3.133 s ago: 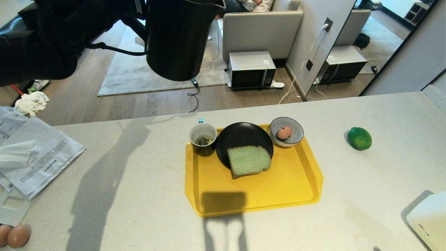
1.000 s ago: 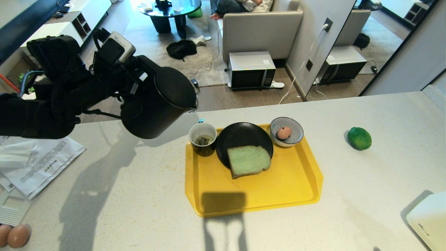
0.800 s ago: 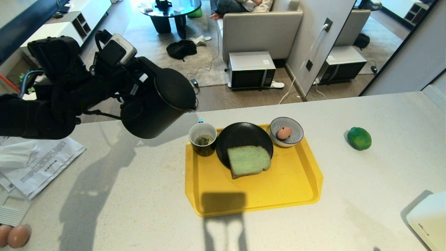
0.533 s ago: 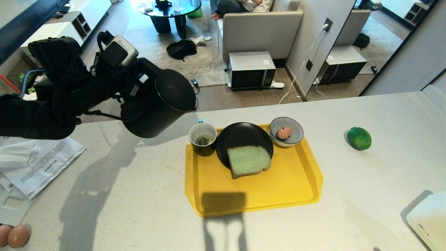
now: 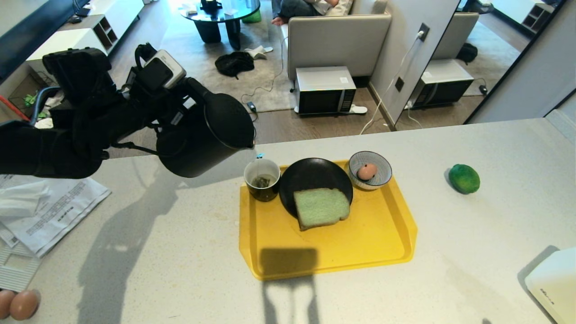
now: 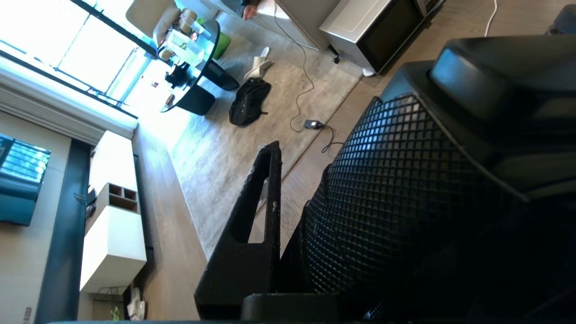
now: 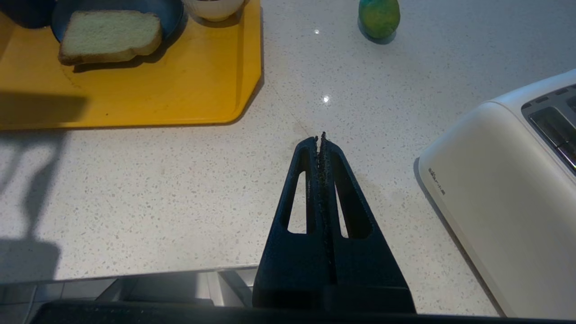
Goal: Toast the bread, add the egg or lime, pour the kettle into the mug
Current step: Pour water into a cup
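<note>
Left gripper (image 5: 180, 114): upper left of the head view, clamped on the handle of the kettle (image 5: 204, 135); one finger (image 6: 252, 216) shows beside the handle in the wrist view.
Kettle: held in the air, tilted, spout low and pointing toward the mug (image 5: 262, 180); spout tip just above and left of the mug's rim.
Mug: far left corner of the yellow tray (image 5: 360, 252), tea bag inside.
Bread (image 5: 321, 208): lying partly on the black plate (image 5: 310, 177), near edge overhanging onto the tray.
Egg (image 5: 366, 171): inside the blue-striped bowl (image 5: 382, 175), far right corner of the tray.
Lime (image 5: 464, 178): on the counter (image 5: 180, 252), right of the tray, well apart.
Right gripper (image 7: 321, 144): fingers pressed together, empty, over bare counter, beside the white toaster (image 7: 504, 189).
Counter, lower left corner: two brown eggs (image 5: 18, 304), papers (image 5: 49, 207) above them.
</note>
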Tool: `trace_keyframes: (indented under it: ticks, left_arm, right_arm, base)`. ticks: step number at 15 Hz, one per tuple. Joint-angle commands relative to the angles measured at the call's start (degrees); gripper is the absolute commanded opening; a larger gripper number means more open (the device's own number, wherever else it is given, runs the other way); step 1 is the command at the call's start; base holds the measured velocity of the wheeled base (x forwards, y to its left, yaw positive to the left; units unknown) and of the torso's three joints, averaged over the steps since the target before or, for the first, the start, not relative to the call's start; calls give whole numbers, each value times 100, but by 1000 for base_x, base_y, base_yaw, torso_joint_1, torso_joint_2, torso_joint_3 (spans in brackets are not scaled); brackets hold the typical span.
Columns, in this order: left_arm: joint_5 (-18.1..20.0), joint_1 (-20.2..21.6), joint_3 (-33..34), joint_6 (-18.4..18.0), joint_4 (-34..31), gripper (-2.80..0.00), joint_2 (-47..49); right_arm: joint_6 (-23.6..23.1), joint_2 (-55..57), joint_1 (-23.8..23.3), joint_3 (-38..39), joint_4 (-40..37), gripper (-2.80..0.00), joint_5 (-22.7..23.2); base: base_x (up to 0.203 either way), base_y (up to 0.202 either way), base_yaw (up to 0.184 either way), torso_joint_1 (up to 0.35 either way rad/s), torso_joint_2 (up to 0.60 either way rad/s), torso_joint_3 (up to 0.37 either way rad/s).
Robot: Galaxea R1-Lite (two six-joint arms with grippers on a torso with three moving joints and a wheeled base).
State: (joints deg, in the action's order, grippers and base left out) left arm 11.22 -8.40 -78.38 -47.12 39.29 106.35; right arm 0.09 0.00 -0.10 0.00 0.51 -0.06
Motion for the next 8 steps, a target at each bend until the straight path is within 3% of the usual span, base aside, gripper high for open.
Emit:
trace_keyframes:
  ticks: [1,8]
  left_arm:
    - [11,-31,-158,-220,-121,-280,41]
    - [21,-169,-352,-746,-229,-280,158]
  right_arm:
    - [0,1,1,7,2,-280,-3]
    - [0,0,1,2,2,-280,-3]
  base:
    - [0,0,0,0,0,0]
    - [0,0,0,0,0,0]
